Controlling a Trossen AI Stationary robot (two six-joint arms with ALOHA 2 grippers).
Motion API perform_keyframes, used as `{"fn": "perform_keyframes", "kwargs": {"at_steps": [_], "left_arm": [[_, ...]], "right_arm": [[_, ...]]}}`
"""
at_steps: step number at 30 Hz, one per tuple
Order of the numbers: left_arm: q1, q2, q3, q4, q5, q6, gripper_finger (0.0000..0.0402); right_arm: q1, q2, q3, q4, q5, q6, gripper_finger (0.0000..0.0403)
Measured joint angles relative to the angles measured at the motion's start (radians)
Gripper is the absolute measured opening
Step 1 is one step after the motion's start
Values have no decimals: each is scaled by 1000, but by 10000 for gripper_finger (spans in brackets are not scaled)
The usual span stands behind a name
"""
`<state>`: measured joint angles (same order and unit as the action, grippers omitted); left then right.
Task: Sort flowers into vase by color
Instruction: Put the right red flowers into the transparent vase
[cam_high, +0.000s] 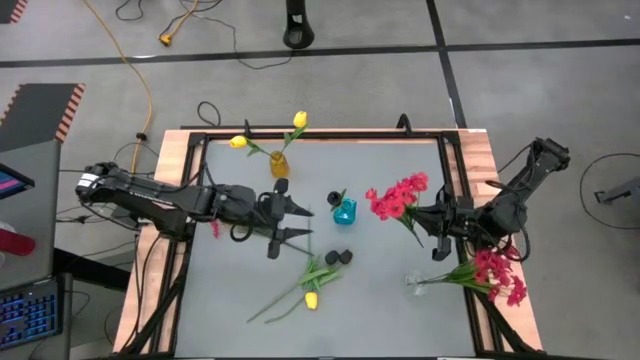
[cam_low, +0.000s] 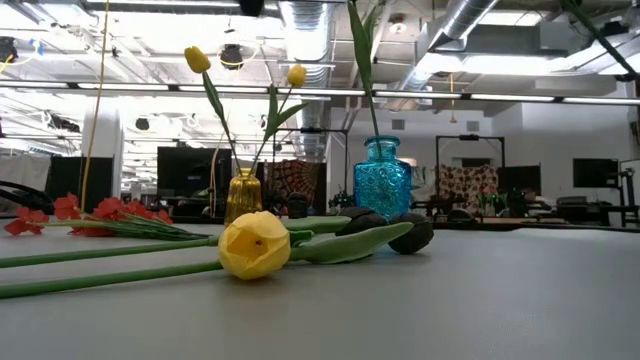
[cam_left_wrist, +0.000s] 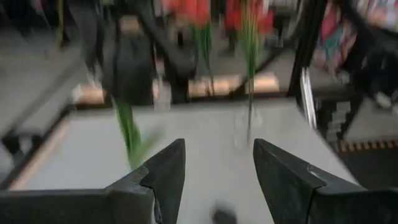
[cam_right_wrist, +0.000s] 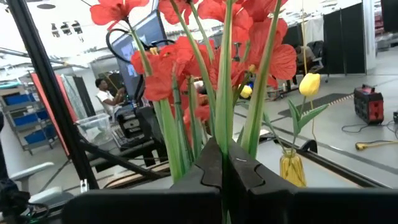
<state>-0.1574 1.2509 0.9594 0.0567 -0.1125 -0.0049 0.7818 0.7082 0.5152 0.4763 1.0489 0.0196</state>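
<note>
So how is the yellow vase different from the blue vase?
The yellow vase is amber-coloured, and the blue vase is turquoise. In the low view the yellow vase looks smaller and smoother, while the blue vase looks bigger with a bumpy pattern. The yellow vase holds two yellow tulips; the blue vase holds a green stem whose bloom is out of the picture. Both are see-through glass and stand upright on the table.
</note>
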Motion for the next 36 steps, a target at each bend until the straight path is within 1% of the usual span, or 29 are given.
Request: {"fn": "perform_keyframes", "kwargs": {"at_steps": [5,12,16,19,25,29,32,36], "left_arm": [[0,60,1,213,-5,23,178],[-7,208,2,509,-5,15,178],[-24,311,17,652,-12,8,178],[-40,393,60,704,-41,29,178],[-62,535,194,721,-158,112,178],[-63,614,291,721,-167,140,178],[-63,664,356,720,-169,143,178],[-64,705,410,719,-169,175,178]], "right_arm": [[-4,0,0,18,-18,-8,28],[-51,14,0,106,-137,-90,28],[-86,19,0,112,-220,-107,28],[-109,18,0,114,-282,-107,27],[-146,24,0,114,-410,-108,29],[-173,45,0,114,-489,-110,28],[-191,63,0,116,-506,-109,30],[-204,85,0,120,-506,-107,28]]}}
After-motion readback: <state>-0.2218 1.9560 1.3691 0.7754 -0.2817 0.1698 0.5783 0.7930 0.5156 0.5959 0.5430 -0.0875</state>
